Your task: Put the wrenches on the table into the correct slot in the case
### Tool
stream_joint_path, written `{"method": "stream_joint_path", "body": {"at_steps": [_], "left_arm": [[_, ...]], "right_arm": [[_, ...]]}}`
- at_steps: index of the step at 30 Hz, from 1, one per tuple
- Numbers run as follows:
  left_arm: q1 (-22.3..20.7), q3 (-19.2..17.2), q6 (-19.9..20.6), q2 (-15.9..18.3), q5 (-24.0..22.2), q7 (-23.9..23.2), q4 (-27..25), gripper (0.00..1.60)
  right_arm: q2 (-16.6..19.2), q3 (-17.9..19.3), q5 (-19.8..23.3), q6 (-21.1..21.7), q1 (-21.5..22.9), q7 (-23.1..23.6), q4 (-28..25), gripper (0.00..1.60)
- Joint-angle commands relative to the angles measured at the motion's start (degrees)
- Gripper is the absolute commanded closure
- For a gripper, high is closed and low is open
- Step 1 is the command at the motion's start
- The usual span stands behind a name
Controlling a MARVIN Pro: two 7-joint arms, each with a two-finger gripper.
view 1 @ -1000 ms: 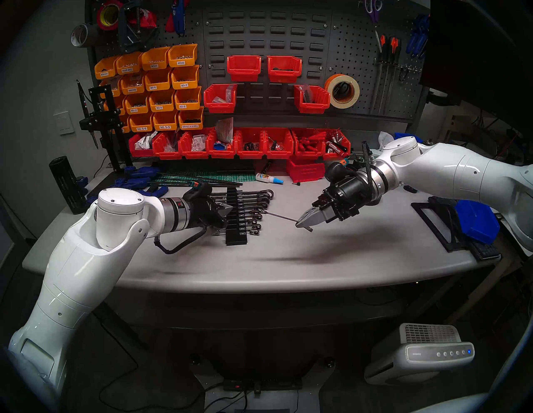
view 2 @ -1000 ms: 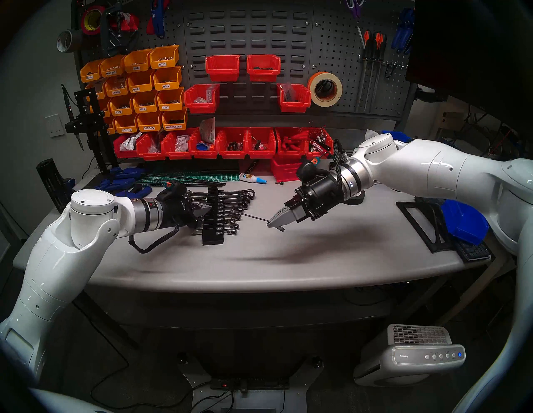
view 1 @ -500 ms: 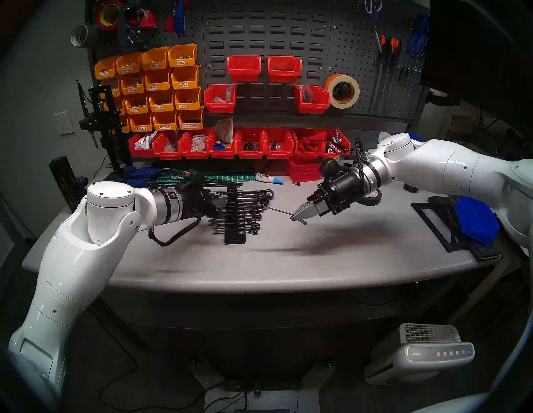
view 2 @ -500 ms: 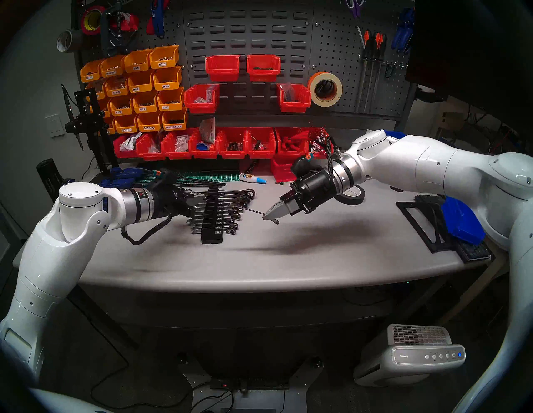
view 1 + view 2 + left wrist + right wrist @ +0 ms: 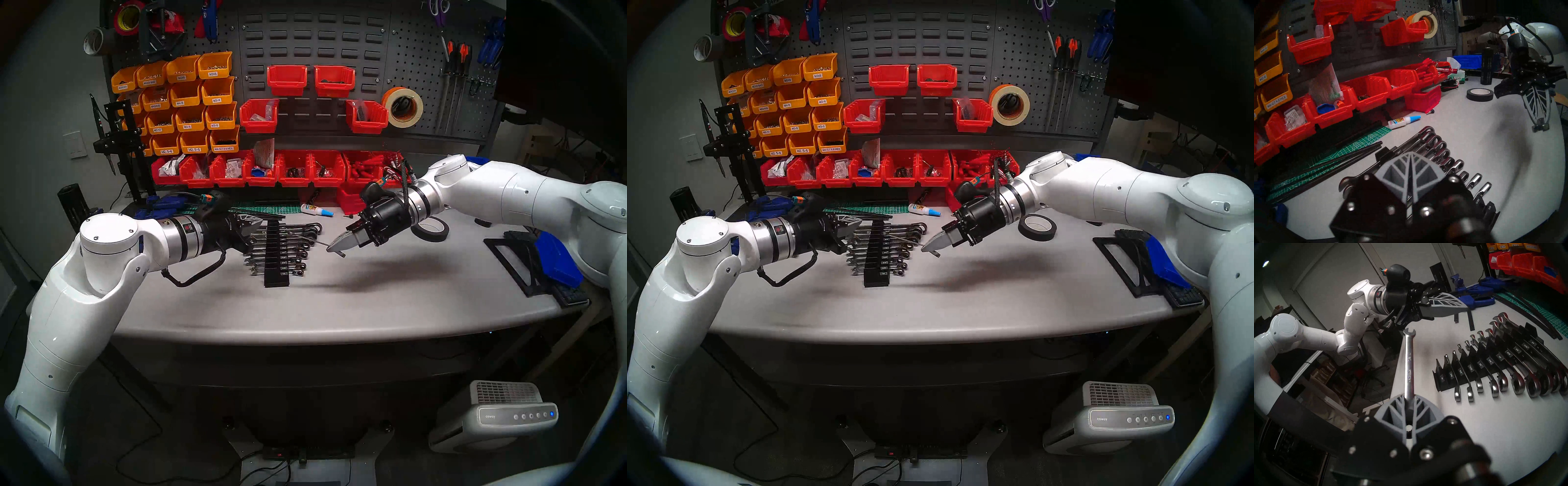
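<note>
My right gripper (image 5: 334, 247) is shut on the ring end of a slim chrome wrench (image 5: 1409, 365). The shaft sticks out level toward the black stepped case (image 5: 276, 258), and its open jaw hangs above the racked ring ends. Several chrome wrenches sit in the case's labelled slots (image 5: 1466, 361); the front end holds none. My left gripper (image 5: 259, 222) is shut with nothing in it, and it hovers over the far left side of the case, above the racked open jaws (image 5: 1410, 153). The grey table (image 5: 373, 305) carries the case.
A black tape roll (image 5: 430, 230) lies behind my right wrist. A glue bottle (image 5: 315, 210), black rods (image 5: 258, 213), a green mat and blue clamps (image 5: 163, 207) lie behind the case. Red bins (image 5: 291, 169) line the back. A black frame (image 5: 519, 261) and a blue box (image 5: 559, 258) sit right.
My right gripper has carried the wrench left, up to the case's ring-end side. My left gripper has drawn back from the case's middle to its far left end, still shut.
</note>
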Motion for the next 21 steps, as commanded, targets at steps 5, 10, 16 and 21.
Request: {"method": "stream_joint_path", "body": {"at_steps": [5, 10, 16, 21], "left_arm": [[4.04, -4.61, -10.49, 2.5, 7.4, -3.21, -2.38, 0.97], [5.69, -5.67, -14.78, 2.43, 10.48, -4.69, -2.47, 0.95], [7.16, -6.31, -20.49, 2.46, 14.43, -6.25, -2.43, 0.88], [7.42, -6.53, -23.73, 2.02, 16.87, -6.69, -1.82, 0.78]], "right_arm": [[-5.29, 2.56, 2.31, 0.83, 0.13, -0.48, 4.48, 1.6], [-6.91, 3.33, 2.81, 1.1, 0.12, -1.3, 5.85, 1.6], [-8.59, 3.78, 3.15, 1.62, -0.17, -2.82, 7.22, 1.6], [-9.4, 3.96, 3.2, 1.82, -0.23, -3.27, 7.61, 1.6]]}}
